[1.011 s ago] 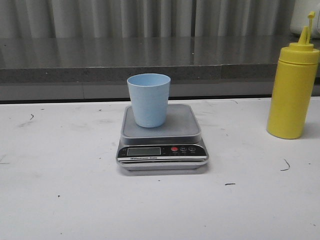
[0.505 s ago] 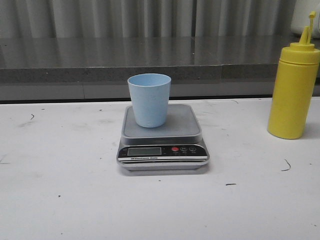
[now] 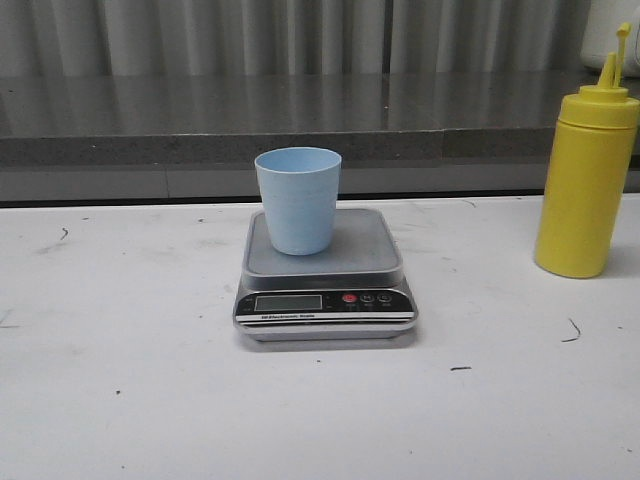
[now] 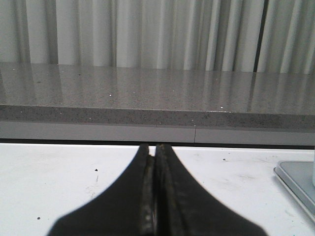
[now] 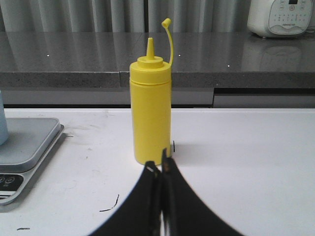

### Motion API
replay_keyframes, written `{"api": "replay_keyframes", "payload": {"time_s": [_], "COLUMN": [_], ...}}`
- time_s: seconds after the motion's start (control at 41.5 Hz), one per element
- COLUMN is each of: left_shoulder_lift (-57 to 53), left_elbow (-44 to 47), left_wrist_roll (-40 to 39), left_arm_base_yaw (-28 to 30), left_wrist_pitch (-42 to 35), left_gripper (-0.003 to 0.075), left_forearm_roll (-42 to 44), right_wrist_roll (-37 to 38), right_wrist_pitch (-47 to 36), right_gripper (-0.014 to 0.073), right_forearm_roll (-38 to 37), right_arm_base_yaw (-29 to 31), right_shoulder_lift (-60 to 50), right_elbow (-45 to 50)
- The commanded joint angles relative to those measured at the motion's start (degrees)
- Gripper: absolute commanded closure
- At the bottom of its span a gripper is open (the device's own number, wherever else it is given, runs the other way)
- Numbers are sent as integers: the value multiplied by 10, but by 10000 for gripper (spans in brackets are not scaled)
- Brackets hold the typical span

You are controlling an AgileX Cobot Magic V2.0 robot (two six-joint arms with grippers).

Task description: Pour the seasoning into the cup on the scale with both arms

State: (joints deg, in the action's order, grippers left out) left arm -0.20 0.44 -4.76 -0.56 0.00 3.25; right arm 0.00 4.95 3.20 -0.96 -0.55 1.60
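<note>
The pale blue cup (image 3: 298,199) stands upright on the steel platform of the silver-grey scale (image 3: 325,272) at the table's middle. The yellow seasoning bottle (image 3: 585,175) stands upright at the far right, its cap flipped open on a strap. In the right wrist view the bottle (image 5: 150,112) stands just beyond my right gripper (image 5: 161,166), which is shut and empty. My left gripper (image 4: 153,147) is shut and empty over bare table, with the scale's corner (image 4: 298,178) off to its side. Neither gripper shows in the front view.
A grey stone ledge (image 3: 300,120) runs along the back of the white table (image 3: 120,380), with a curtain behind it. A white appliance (image 5: 280,17) sits on the ledge at the far right.
</note>
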Motion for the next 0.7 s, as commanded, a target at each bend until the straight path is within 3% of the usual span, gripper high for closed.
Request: {"api": "replay_keyframes", "payload": {"time_s": [0.0,0.674], "left_shoulder_lift": [-12,-12], "left_elbow": [9,9], "left_wrist_roll": [0,0], "left_arm_base_yaw": [1,1], "left_wrist_pitch": [-43,-43], "left_gripper": [740,740], "left_forearm_roll": [-5,-5], "right_wrist_roll": [-8,15], "right_wrist_pitch": [-50,-73], "right_gripper": [662,662], "right_forearm_roll": [2,-25], "right_arm_base_yaw": [-8,-11], "right_shoulder_lift": [-11,-11], "right_elbow": [-2,-2]}}
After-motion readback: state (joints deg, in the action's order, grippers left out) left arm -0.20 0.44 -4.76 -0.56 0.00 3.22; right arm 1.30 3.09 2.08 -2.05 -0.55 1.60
